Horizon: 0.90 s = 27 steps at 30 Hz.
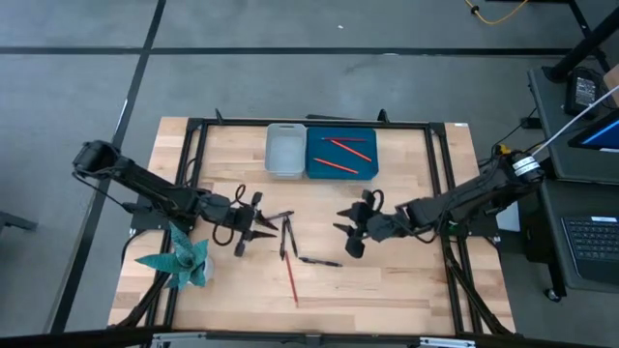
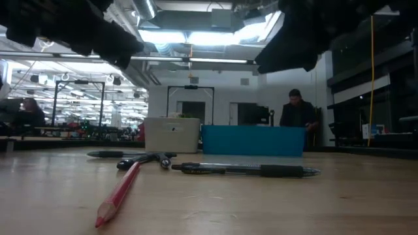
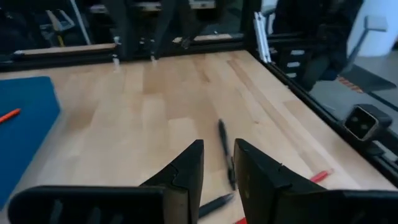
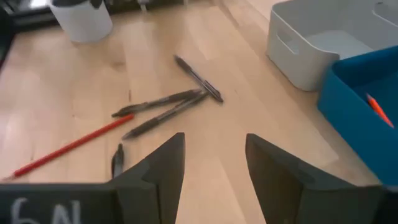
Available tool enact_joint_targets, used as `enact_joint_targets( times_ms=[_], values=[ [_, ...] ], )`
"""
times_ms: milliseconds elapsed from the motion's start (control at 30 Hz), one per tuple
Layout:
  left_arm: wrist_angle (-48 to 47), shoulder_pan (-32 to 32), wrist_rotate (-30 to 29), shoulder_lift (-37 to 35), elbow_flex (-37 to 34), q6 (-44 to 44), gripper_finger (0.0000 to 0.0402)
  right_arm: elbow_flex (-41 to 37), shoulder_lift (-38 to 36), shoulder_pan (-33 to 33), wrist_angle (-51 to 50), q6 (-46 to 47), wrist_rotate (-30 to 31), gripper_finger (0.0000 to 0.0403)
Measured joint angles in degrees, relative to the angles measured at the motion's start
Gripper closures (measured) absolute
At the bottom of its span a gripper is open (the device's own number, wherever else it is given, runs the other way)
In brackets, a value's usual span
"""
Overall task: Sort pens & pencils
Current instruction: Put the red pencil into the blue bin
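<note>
The left hand hangs over the table with its fingers spread and nothing between them. The right hand faces it from across the middle of the table, also released and empty, its two fingers well apart in the right wrist view.

Beyond both hands, toward the table's far edge, sit two bins side by side and touching: a blue bin, nearer the right hand, and a white bin, nearer the left. Three of the pencils lie inside the blue bin.

Between the two hands lie the pens, a loose cluster of dark sticks just past the left hand's fingertips, with one more pen lying crosswise below the right hand. A single red pencil lies on the bare wood near that cluster, toward the table's near edge. In the low view it points toward the camera, with a dark pen just behind it.
</note>
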Motion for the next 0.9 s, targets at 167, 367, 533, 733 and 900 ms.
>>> enact_joint_targets(
  times_ms=[167, 367, 533, 733, 900],
  values=[
    [-9.0, -3.4, 0.0, 4.3, 8.4, 4.0, 0.0319, -3.4, 0.0, 0.9, 5.9, 0.1, 0.2, 0.0232],
    [-26.6, -6.2, -2.4, 13.8, 21.6, 8.2, 0.0319, -4.5, 0.0, 2.5, 8.9, 0.2, 0.2, 0.0232],
    [-38.8, -8.2, -5.0, 21.5, 29.5, 12.9, 0.0319, -4.5, 0.0, 4.7, 8.8, 1.3, 0.2, 0.0232],
    [-48.3, -11.6, -9.9, 30.1, 37.4, 19.3, 0.0319, -4.5, 0.0, 7.7, 8.7, 1.6, 0.2, 0.0232],
    [-55.5, -12.7, -13.5, 36.6, 43.7, 22.3, 0.0319, -4.5, 0.0, 9.1, 8.7, 2.8, 0.2, 0.0232]
  ],
)
